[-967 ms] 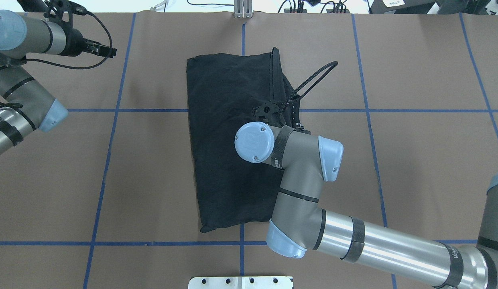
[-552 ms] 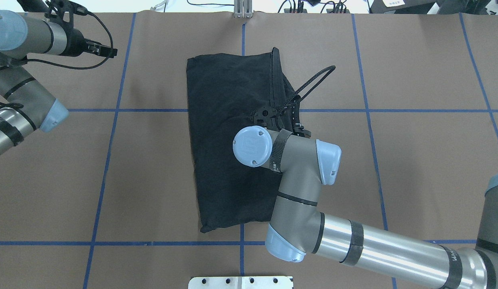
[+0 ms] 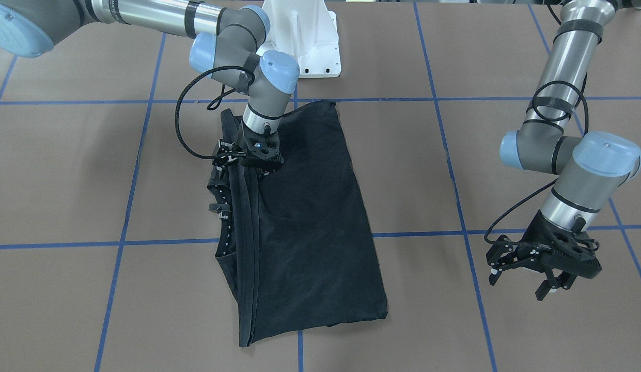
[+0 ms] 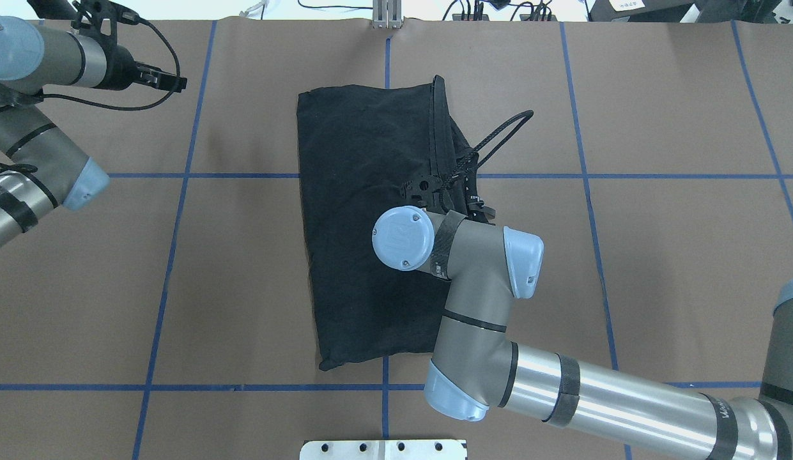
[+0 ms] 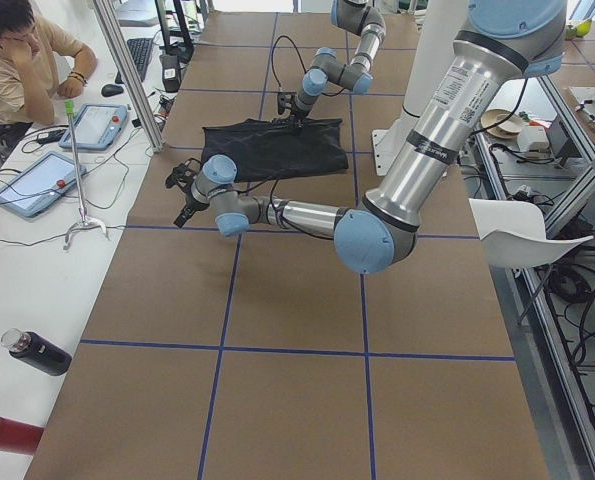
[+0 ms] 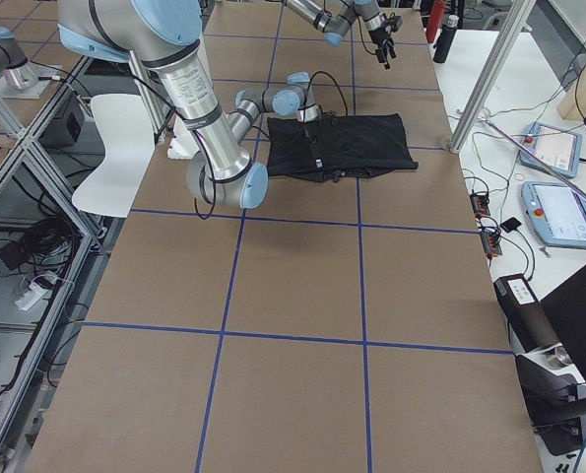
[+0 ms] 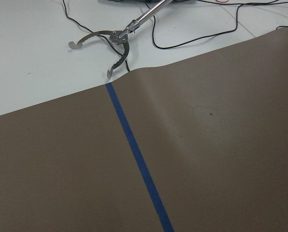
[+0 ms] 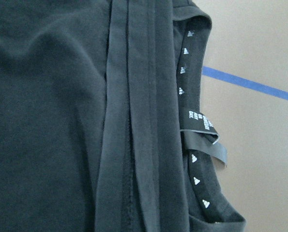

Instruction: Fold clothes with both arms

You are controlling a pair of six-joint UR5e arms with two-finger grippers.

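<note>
The right arm [image 4: 479, 287] is sliding back along the folded T-shirt [image 3: 310, 217], likely smoothing it, its jaws open, while the left arm [image 3: 583, 165] is idling, jaws released.

Brown paper-covered worktop [image 4: 243, 281], ruled into large squares by blue tape lines [image 4: 174, 243]. Flat on it near the middle, a folded black T-shirt [image 4: 351, 191], plain side up, spread over a crossing of two tape lines, the end nearest the robot just short of the next line. Stacked hems and a white-marked neck tape along the edge on the robot's right. At the robot's side, a white pedestal base [image 3: 302, 39].
</note>
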